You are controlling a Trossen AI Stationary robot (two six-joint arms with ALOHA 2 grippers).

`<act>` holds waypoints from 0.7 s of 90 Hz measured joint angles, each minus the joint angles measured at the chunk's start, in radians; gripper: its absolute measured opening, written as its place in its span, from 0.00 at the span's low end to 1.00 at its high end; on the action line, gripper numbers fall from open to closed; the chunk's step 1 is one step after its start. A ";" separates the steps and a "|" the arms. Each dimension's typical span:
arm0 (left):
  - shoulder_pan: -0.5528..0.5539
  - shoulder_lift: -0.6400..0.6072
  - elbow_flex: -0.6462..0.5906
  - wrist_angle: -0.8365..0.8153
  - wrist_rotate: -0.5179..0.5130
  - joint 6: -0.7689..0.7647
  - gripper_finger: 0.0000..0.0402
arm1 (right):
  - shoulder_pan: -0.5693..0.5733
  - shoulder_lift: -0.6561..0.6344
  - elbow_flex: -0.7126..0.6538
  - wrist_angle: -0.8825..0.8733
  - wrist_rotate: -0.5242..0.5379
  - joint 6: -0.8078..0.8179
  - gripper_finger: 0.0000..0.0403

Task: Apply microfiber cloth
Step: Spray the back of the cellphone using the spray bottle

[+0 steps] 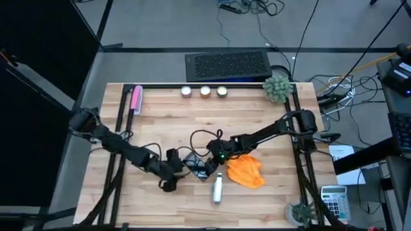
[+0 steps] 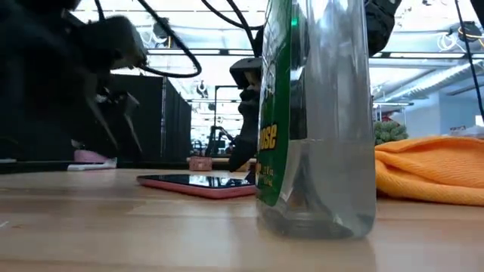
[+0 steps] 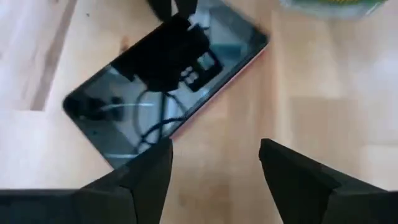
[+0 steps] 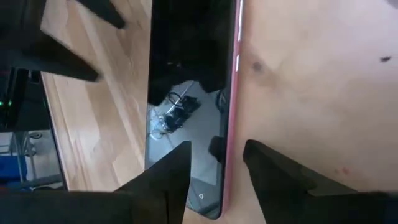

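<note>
The wooden table (image 1: pixel 160 122) has open boards across its far half; the clutter sits near-centre. The microfiber cloth (image 1: pixel 246 171), bright orange and rumpled, lies right of centre toward the near edge, not held by either arm. A clear spray bottle (image 1: pixel 218 188) stands just to its left. The phone (image 3: pixel 161 87), dark screen in a pink rim, lies flat between the two arms, left of the cloth. The right gripper (image 4: pixel 214 163) hovers over the phone's edge, fingers spread and empty; the cloth lies just to its right, so this arm is nearer. The left gripper (image 3: pixel 214 163), also spread and empty, hangs beside the phone's left side.
</note>
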 joint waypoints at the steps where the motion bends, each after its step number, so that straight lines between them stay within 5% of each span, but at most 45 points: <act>1: 0.002 0.007 0.000 0.009 -0.006 0.009 0.56 | 0.000 0.000 0.000 0.000 0.000 0.000 0.35; 16: 0.036 0.124 0.057 0.053 -0.110 0.152 0.56 | 0.002 0.000 0.000 0.000 0.001 0.007 0.35; 63: 0.095 0.261 0.200 0.065 -0.128 0.271 0.56 | 0.002 0.039 -0.001 0.060 -0.022 -0.038 0.33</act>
